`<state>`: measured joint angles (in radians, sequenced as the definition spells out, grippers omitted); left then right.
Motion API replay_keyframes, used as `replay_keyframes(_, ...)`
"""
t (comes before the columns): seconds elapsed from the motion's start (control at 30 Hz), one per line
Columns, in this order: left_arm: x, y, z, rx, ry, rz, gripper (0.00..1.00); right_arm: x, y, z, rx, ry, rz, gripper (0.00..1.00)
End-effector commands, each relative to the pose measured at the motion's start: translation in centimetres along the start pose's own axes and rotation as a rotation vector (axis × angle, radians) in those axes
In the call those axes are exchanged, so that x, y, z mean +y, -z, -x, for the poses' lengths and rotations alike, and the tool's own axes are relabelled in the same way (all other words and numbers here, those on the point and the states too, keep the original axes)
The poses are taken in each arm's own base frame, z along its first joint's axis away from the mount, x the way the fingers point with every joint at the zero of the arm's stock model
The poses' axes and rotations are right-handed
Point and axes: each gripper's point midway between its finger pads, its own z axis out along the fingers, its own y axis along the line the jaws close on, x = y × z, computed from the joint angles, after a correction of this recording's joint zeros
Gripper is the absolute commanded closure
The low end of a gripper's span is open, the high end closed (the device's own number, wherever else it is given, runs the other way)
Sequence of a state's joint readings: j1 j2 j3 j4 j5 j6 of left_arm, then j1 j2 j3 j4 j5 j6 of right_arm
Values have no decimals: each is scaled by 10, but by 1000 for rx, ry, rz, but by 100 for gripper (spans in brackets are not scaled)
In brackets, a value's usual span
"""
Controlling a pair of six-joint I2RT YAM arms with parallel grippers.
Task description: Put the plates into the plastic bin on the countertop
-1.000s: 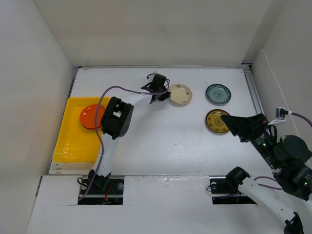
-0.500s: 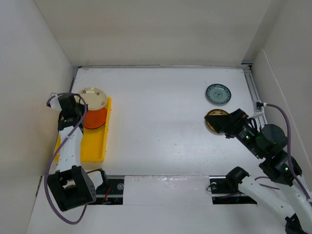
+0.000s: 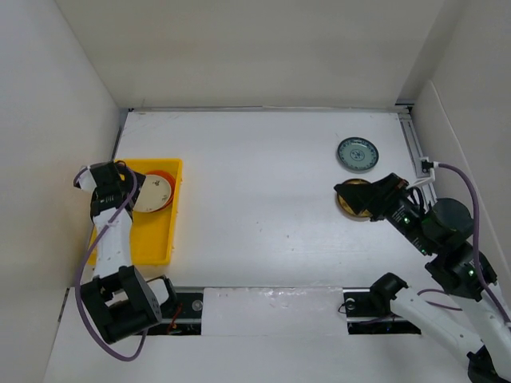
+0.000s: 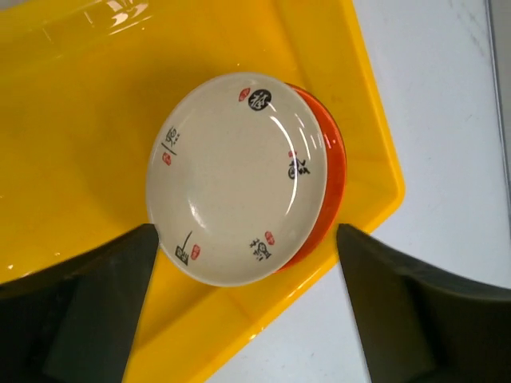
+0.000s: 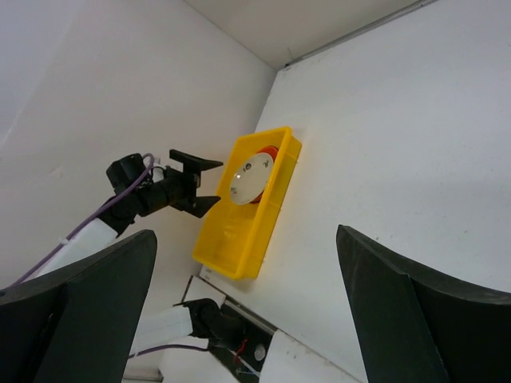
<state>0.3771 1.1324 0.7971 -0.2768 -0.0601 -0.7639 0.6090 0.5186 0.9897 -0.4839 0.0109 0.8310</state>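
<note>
Bin (image 3: pixel 148 239) is sitting at the left edge of the counter (image 3: pixel 255 175), with a cream plate (image 4: pixel 239 179) lying on top of an orange plate (image 4: pixel 334 171) at its far end. Left gripper (image 4: pixel 243 239) is hanging above them, fingers spread wide, touching neither. Right gripper (image 3: pixel 355 195) is hovering over a brown plate (image 3: pixel 348 210), fingers likewise spread, holding nothing. A teal plate (image 3: pixel 357 154) is sitting just beyond.

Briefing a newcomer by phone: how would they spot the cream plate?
Find the yellow bin at the countertop's left edge. At its far end the cream plate lies on an orange plate. It alone is pale, with black and red marks.
</note>
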Motion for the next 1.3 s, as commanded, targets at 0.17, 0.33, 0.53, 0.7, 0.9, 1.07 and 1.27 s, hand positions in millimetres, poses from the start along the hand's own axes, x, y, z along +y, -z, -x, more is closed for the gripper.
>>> replay_keyframes(0.17,-59,31,-4,18,-106,-254,0,-10,-5,22,-95,-61,-104,0)
replay_keyframes(0.33,-144,85,-85,136,-317,-523,0,-58,-57,-26,61,-152,-224,0)
replay_keyframes(0.53,-190,153,-195,376,-480,-809,0,-107,-62,19,-115,-263,-297,0)
replay_keyframes(0.7,-202,188,-299,559,-648,-922,0,-109,1,66,-417,-237,-417,0)
replay_keyframes(0.9,-199,193,-428,760,-789,-974,0,-99,41,76,-501,-221,-439,0)
replay_keyframes(1.07,-191,166,-489,862,-811,-926,0,-91,42,65,-444,-216,-402,0)
replay_keyframes(1.27,-211,162,-527,903,-791,-933,0,-87,46,60,-432,-207,-373,0)
